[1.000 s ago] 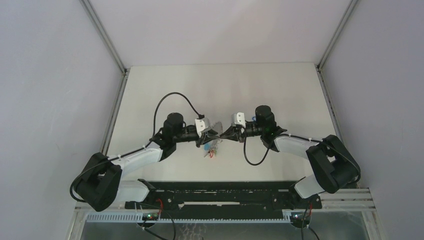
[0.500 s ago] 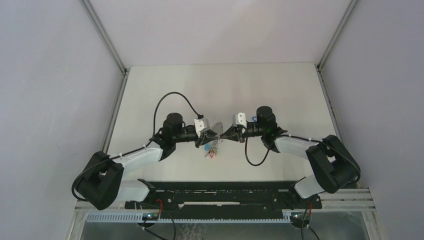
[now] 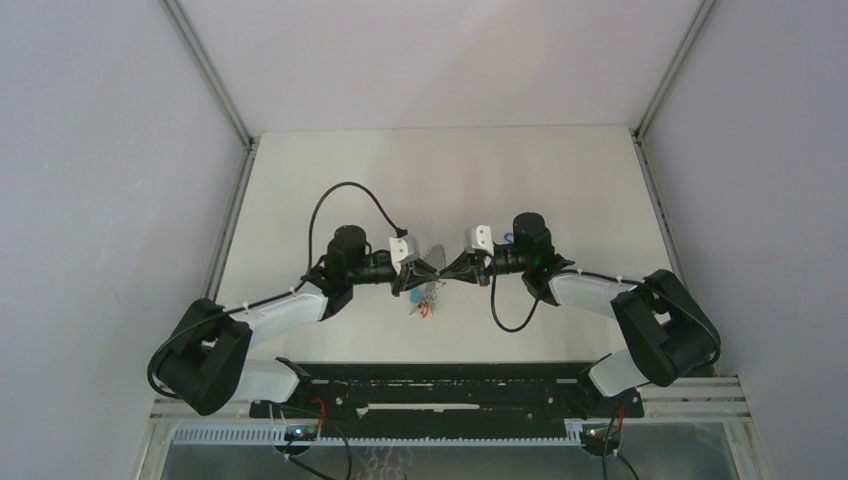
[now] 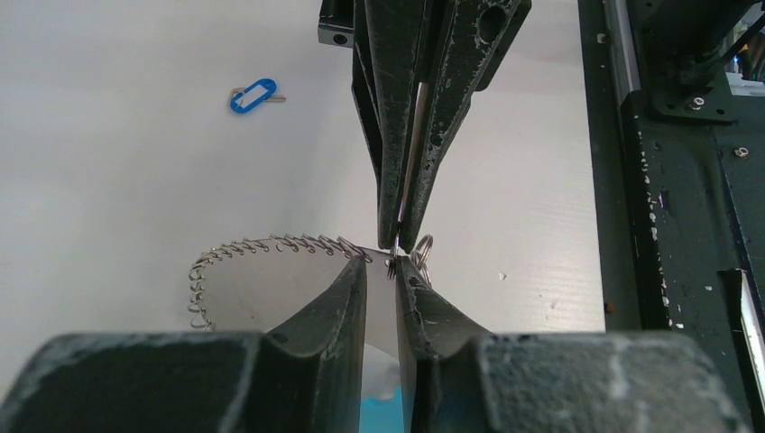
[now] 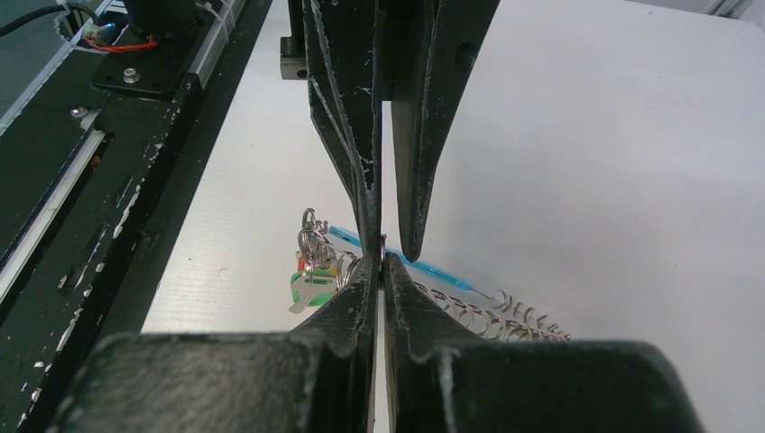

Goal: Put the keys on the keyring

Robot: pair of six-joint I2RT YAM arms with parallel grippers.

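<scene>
My two grippers meet tip to tip above the middle of the table. The left gripper (image 3: 424, 272) (image 4: 390, 266) is closing on the keyring (image 4: 257, 244), a thin wire loop strung with small silver rings. The loop curves away to the left in the left wrist view. The right gripper (image 3: 449, 270) (image 5: 381, 262) is shut on the same wire, right at the left fingertips. Green, red and cyan bits of the keyring (image 5: 312, 283) hang below. A key with a blue oval head (image 4: 255, 95) (image 3: 508, 238) lies alone on the table, beside the right wrist.
The black rail of the arm bases (image 3: 440, 385) runs along the near edge. Grey walls close in the table (image 3: 440, 170) at the left, right and back. The left arm's black cable (image 3: 340, 195) loops over the table.
The left arm's elbow has drifted slightly to the right. Both grippers stay tip to tip at the same spot, only the right one holding the wire.
</scene>
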